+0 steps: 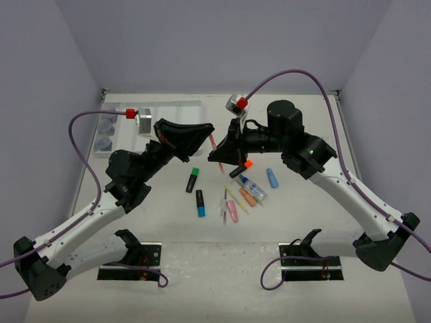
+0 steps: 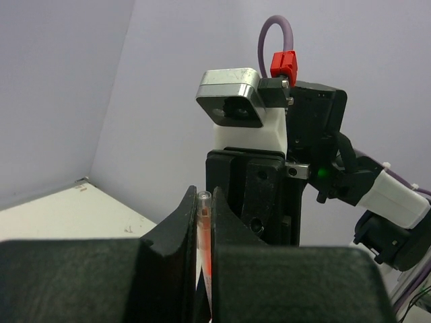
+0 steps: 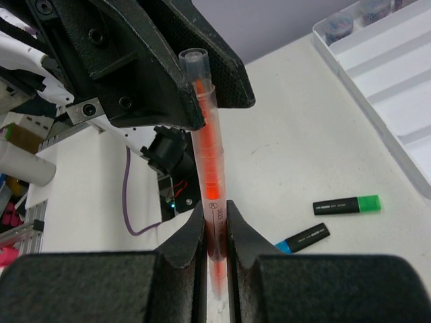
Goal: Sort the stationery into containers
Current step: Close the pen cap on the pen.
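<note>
While the two arms meet above the middle of the worktop (image 1: 303, 222), the left gripper (image 2: 204, 202) is closed on the clear-capped end of a thin red pen (image 3: 210, 168). The right gripper (image 3: 215, 219) is clamped on the same pen further along its barrel. The pen hangs between them, clear of the worktop. The white tray (image 1: 178, 106) lies at the far left. A green-capped highlighter (image 1: 192, 180) and a blue-capped highlighter (image 1: 201, 203) lie loose on the worktop.

Bright, even overhead light — soft shadows, little glare.
</note>
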Robot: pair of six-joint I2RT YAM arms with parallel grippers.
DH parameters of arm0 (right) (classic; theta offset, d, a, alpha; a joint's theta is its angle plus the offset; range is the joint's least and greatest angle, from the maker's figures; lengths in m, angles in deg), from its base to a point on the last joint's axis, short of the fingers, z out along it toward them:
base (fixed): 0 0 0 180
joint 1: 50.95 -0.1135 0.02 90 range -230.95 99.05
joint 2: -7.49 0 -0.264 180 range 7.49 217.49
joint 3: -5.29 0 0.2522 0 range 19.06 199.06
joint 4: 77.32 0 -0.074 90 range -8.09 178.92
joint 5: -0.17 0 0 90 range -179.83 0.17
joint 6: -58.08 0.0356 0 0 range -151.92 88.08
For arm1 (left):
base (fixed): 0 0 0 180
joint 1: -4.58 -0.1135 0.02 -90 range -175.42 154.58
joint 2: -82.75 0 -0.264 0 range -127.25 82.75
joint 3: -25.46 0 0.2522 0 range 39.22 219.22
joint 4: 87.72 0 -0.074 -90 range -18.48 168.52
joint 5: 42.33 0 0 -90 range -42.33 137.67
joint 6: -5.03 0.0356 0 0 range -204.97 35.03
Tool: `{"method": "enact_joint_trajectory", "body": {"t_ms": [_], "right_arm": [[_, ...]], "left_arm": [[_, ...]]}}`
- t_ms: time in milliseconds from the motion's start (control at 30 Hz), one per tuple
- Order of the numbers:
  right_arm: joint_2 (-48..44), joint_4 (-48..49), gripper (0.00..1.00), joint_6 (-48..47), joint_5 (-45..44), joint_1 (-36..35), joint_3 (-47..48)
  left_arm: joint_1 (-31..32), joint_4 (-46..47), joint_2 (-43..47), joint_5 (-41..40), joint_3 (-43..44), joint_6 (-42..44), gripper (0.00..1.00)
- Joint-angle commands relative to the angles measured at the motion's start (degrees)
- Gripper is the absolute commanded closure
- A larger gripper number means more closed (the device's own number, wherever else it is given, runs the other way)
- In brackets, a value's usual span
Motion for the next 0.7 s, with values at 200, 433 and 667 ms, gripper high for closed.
{"method": "enact_joint_trajectory", "body": {"t_ms": [200,433,667], "right_arm": [[-6.97,38.44,1.00,5.52,5.25,3.13,-15.62],[-12.39,41.59,1.00,6.66,5.51,3.02,-26.95],[-13.81,40.80,0.96,6.86,6.85,1.96,-29.16]], "left_arm": [[3.45,-29.82,0.90,4.42,6.03,7.62,1.00],[3.09,-32.57,0.46,3.80,16.93,10.84,1.00],[3.09,-29.79,-0.29,6.32,19.50,10.00,1.00]]}}
